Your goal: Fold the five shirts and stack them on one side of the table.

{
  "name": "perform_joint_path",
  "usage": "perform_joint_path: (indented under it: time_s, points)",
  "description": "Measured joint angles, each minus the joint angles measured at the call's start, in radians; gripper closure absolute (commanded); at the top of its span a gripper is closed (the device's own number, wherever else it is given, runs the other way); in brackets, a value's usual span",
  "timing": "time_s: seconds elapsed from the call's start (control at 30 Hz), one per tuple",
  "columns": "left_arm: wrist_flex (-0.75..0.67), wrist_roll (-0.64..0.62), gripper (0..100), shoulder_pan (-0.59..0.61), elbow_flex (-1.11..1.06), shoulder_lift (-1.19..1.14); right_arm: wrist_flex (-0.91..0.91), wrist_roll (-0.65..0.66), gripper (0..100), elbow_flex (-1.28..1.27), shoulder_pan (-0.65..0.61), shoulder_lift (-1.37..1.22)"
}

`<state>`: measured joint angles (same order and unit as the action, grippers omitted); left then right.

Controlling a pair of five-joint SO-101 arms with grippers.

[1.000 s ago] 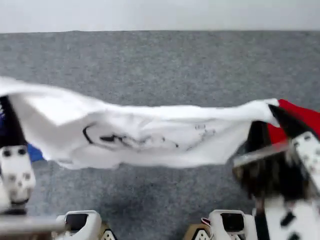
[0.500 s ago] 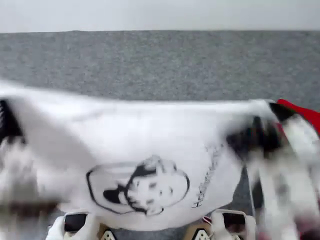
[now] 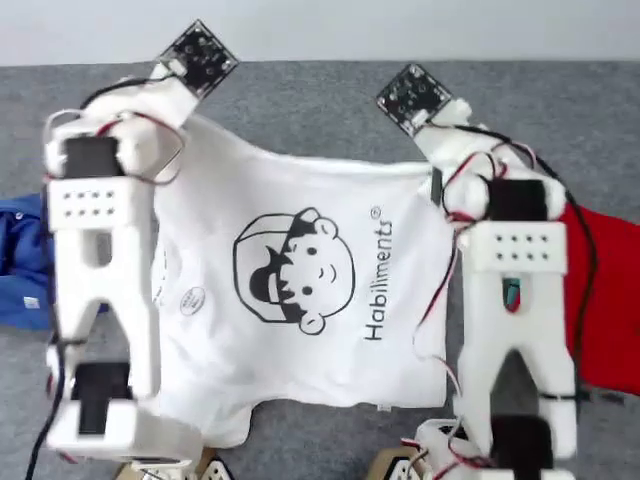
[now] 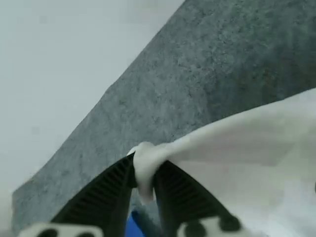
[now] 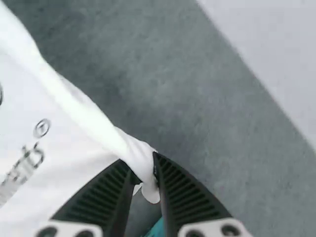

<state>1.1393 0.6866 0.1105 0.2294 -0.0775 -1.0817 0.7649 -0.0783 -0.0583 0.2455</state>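
High view, white shirt (image 3: 215,205) now seemingly flat, left pincer (image 4: 143,170), right pincer (image 5: 144,172) gripping

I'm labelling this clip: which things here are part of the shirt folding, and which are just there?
In the job: white shirt, pinched by left gripper and right gripper; blue shirt; red shirt.
Just there: grey mat underneath.

The printed shirt (image 3: 300,280) lies spread on the table (image 3: 320,110), far corners in the left gripper (image 4: 143,180) and right gripper (image 5: 143,180). A second shirt (image 3: 22,265) lies to its left, a third shirt (image 3: 605,300) to its right, seemingly partly under the right arm.
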Motion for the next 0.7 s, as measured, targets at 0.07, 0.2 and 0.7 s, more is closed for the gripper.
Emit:
perform_joint_path:
  time_s: [0.07,0.2,0.7]
  points:
    - [-0.049,0.0,100,-0.002,0.037,-0.092,0.086,0.0,98.8,0.0,0.0,-0.048]
    - [-0.077,0.0,100,-0.002,0.195,-0.252,0.245,0.0,98.8,0.003,0.021,-0.13]
    - [-0.075,0.0,100,-0.06,1.092,-0.778,0.384,0.0,98.8,0.172,0.061,-0.269]
